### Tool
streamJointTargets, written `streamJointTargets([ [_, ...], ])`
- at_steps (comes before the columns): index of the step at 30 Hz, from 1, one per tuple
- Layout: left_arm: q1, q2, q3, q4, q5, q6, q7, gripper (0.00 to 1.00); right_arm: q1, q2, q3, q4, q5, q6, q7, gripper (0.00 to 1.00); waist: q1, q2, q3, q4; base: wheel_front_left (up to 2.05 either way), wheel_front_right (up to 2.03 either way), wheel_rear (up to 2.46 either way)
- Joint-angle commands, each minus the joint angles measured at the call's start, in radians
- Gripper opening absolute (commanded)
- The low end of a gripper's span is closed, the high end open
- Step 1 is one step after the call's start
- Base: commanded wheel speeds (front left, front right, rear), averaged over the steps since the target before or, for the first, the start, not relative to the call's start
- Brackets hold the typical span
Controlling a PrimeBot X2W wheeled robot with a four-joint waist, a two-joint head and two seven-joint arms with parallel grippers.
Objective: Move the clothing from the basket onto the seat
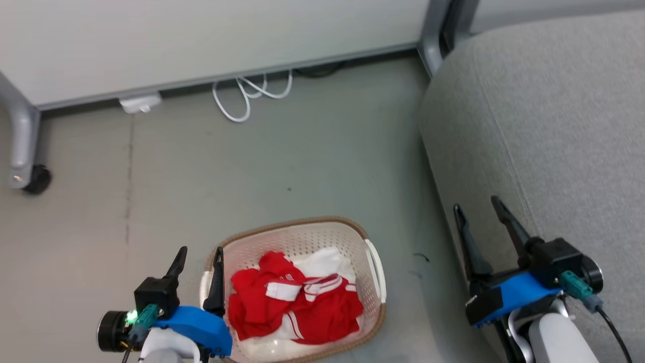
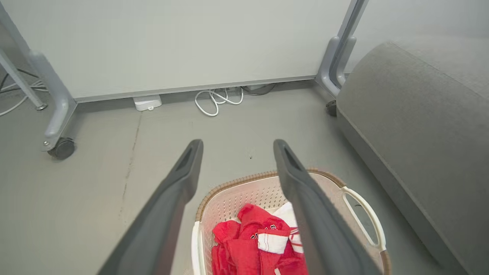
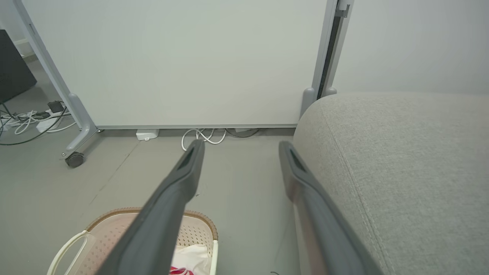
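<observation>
Evidently at the outset: no garment carried over yet, the whole load left to move.

- Grey sofa [image 1: 554, 126]: largest item, right of the head view; rounded edge, upholstered top bare of clothing as far as seen.
- Laundry basket [image 1: 302, 228]: cream-white, perforated, brown rim, white handles; standing on the floor near the sofa's base, a strip of floor between.
- Clothing [image 1: 297, 302]: crumpled red garments with white stripes and white parts, heaped inside the basket below the rim.
- Left claw [image 1: 200, 250]: fingers spread wide, empty, hanging over the basket's left rim.
- Right claw [image 1: 476, 203]: likewise spread and empty, at the sofa's rounded front edge, well apart from the clothing.

Remaining, by judgement: reach down, pinch a garment, carry across to the sofa, repeat until the basket is empty.

Surroundings:
- Floor [image 1: 302, 161]: smooth grey, one seam line at left, a few dark specks.
- Partition panel [image 1: 201, 35]: pale, on grey metal legs, along the far side.
- White cable [image 1: 236, 120]: looped at the panel's foot.
- White plug box [image 1: 141, 103]: beside the cable.
- Black castor [image 1: 38, 179]: under the left leg.
</observation>
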Motion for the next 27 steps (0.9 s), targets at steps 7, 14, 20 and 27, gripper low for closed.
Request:
streamJointTargets([
  [7, -0.139, 0.026, -0.056, 0.148, 0.028, -0.018, 0.022, 1.00, -0.078, -0.004, 0.022, -0.019, 0.026, 0.000, -0.026, 1.00, -0.0001, 0.0000, 0.202, -0.113, 0.00, 0.00, 0.00],
  [14, -0.267, 0.033, -0.130, 0.307, 0.051, -0.031, 0.043, 1.00, -0.119, -0.004, 0.047, -0.019, 0.052, 0.000, -0.045, 1.00, -0.0001, 0.0000, 0.315, -0.150, 0.00, 0.00, 0.00],
  [20, -0.362, 0.046, -0.173, 0.422, 0.065, -0.036, 0.049, 1.00, -0.157, -0.004, 0.076, -0.027, 0.075, 0.000, -0.050, 1.00, -0.0001, 0.0000, 0.411, -0.180, 0.00, 0.00, 0.00],
  [27, -0.442, 0.075, -0.188, 0.550, 0.056, -0.038, 0.058, 1.00, -0.194, -0.004, 0.110, -0.052, 0.112, 0.000, -0.052, 1.00, -0.0001, 0.0000, 0.495, -0.222, 0.00, 0.00, 0.00],
])
